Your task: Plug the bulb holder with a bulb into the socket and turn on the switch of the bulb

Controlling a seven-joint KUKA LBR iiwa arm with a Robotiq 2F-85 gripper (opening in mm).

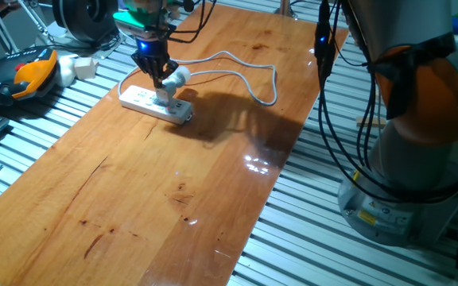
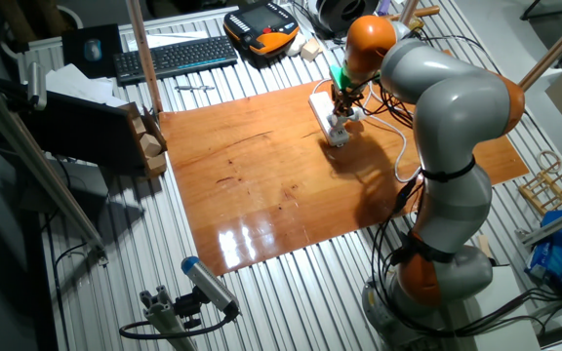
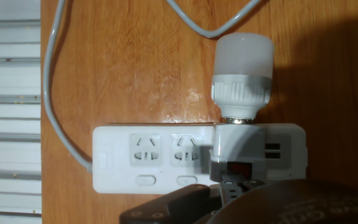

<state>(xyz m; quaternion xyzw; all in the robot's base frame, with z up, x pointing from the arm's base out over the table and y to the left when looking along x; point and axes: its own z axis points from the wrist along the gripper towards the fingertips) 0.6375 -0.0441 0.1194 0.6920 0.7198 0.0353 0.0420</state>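
The socket [image 1: 140, 98] is a long white power strip lying on the wooden table, with its cable [image 1: 245, 75] looping to the right. The bulb holder [image 3: 229, 146] stands plugged into the strip [image 3: 148, 155] near its right end. The stubby white bulb [image 3: 242, 62] points away across the wood and also shows in one fixed view [image 1: 179, 77]. The red switch [image 3: 240, 167] shows on the holder's face. My gripper [image 3: 232, 185] reaches down onto the holder, jaws together, tips at the red switch. It also shows from the side [image 1: 162, 79] and in the other fixed view [image 2: 340, 109].
An orange teach pendant [image 1: 30, 73] and a small white adapter block [image 1: 82, 67] lie off the table's far left corner. A keyboard [image 2: 174, 54] sits beyond the board. The arm's base [image 1: 416, 135] stands to the right. Slatted metal [image 1: 22, 159] surrounds the wooden top.
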